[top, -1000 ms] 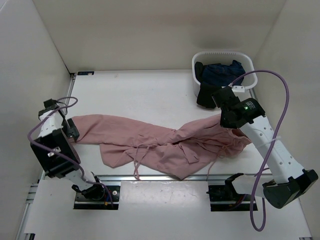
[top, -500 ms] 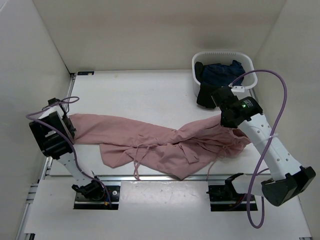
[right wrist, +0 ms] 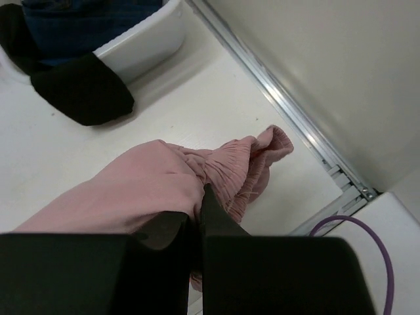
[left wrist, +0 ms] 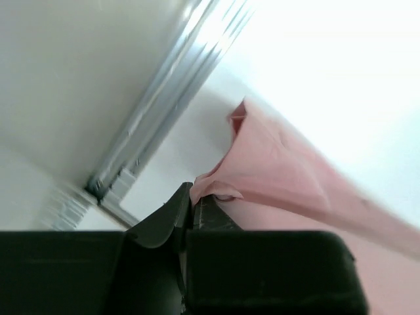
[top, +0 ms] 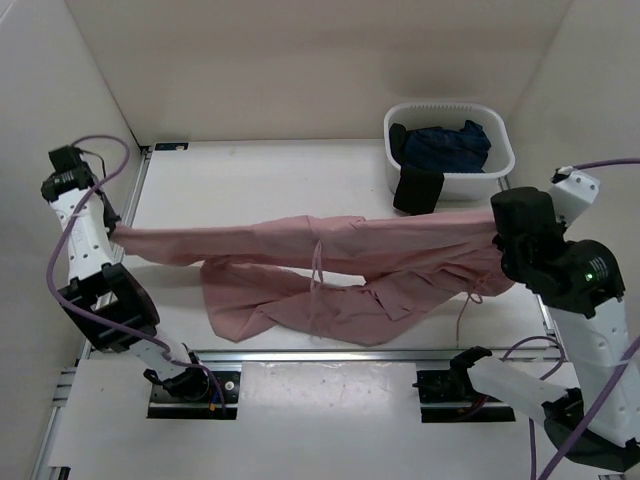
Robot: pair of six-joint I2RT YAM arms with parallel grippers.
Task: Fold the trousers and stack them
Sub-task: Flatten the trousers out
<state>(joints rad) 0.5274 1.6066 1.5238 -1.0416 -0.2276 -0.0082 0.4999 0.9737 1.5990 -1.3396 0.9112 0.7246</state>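
Observation:
The dusty-pink trousers [top: 320,262] hang stretched across the table between my two grippers, their lower part drooping onto the white tabletop with a drawstring dangling at the middle. My left gripper [top: 112,232] is shut on the cuff end at the far left; the left wrist view shows that cloth [left wrist: 262,164] pinched in my left gripper [left wrist: 193,191]. At the right, my right gripper [top: 497,232] is shut on the gathered waistband. The right wrist view has the bunched waistband [right wrist: 233,167] pinched in my right gripper [right wrist: 199,197].
A white basket [top: 498,134] at the back right holds a dark navy garment [top: 445,145], and a black garment [top: 418,190] hangs over its front rim. White walls enclose the table on three sides. Metal rails [top: 300,355] run along the near edge.
Left gripper closed on the cuff and lifted it up and to the left. The right arm swung right and raised the waistband, pulling the trousers taut off the table.

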